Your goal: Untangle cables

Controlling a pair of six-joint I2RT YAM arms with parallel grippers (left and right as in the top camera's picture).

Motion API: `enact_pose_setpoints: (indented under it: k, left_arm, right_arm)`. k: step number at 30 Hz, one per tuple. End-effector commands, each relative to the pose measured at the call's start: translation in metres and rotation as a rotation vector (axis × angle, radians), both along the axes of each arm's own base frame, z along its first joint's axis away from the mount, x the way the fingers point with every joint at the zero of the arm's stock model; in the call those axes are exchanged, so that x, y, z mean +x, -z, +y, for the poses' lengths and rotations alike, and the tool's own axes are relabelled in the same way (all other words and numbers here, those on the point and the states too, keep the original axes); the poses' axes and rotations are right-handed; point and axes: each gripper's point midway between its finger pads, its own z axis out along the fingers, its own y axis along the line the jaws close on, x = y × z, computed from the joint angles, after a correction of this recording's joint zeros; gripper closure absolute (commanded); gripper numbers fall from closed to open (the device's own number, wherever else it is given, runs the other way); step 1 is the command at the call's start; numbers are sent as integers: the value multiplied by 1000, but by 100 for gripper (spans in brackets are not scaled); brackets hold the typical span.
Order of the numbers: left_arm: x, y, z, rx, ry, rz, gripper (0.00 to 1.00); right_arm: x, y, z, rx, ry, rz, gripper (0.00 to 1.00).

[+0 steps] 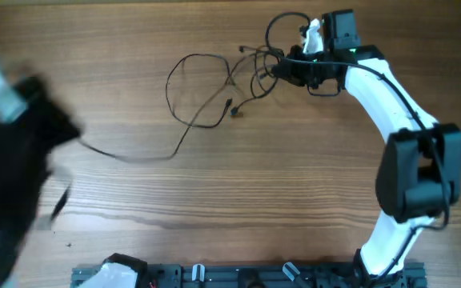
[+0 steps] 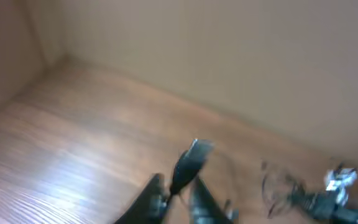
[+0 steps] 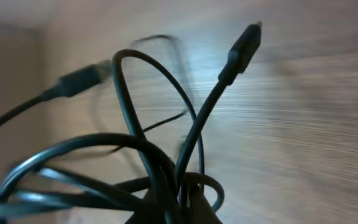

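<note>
A thin black cable [image 1: 184, 88] lies in a loop on the wooden table and trails left towards my blurred left arm [image 1: 22, 136]. A tangle of black cables [image 1: 256, 70] sits at the back right, where my right gripper [image 1: 285, 70] is shut on it. In the right wrist view the thick cable loops [image 3: 135, 155] bunch at my right gripper's jaws [image 3: 180, 202], and a plug [image 3: 246, 42] sticks up. In the left wrist view my left gripper [image 2: 178, 190] is opening near a dark cable plug [image 2: 190, 163] above the table.
The wooden table [image 1: 278, 184] spreads across the whole view. A black rail with mounts [image 1: 238, 276] runs along the front edge. In the left wrist view a plain wall [image 2: 229, 50] stands behind the table, and the right arm shows far right [image 2: 337, 183].
</note>
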Motion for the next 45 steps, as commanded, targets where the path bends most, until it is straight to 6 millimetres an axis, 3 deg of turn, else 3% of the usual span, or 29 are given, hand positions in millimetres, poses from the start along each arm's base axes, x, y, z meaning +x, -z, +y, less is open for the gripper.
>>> enact_pose_setpoints:
  k: [1,2,4,6,8,9,11,16,21,27,30,31,34,38,45]
  left_arm:
    - [74,72,-61,-58,182,274,0]
    - [87,91,-73,-73,214,335,0]
    - [109,130,-121,-141,432,472,0]
    - [115,147,-160,-222,633,530,0]
    - [117,152,-194,-264,868,522,0]
    - [110,146,-215,-267,1074,466,0]
    - [94,129,-235,-220,1360,326,0]
    - [84,119,-244,10,1592,115,0]
    - [70,115,-266,135,1727,2,0]
    - [56,117,-290,185,1777,-9,0]
    - [56,122,-290,179,1778,13,15]
    - [57,125,-289,182,1772,31,15]
    - [62,141,-284,202,1745,105,14]
    - [64,144,-282,212,1733,121,11]
    - [70,145,-276,221,1704,132,13]
  right_arm:
    - [-12,-115,-1,43,12,-252,96]
    - [-15,-137,-9,5,45,-322,95]
    - [-28,-176,-21,-39,68,-438,96]
    - [-43,-197,-24,-55,57,-492,96]
    - [-54,-204,-32,-90,72,-501,95]
    - [-57,-201,-34,-108,73,-489,96]
    - [-61,-190,-35,-138,49,-463,96]
    - [-69,-170,-35,-166,33,-383,96]
    - [-88,-163,-1,-175,-75,-370,96]
    - [-91,-144,12,-301,-60,-356,96]
    - [-86,-124,13,-321,-70,-301,96]
    - [-85,-120,15,-319,-75,-291,96]
    - [-76,-130,17,-303,-70,-345,96]
    - [-67,-143,13,-286,-38,-381,96]
    - [-50,-153,-32,-177,38,-351,96]
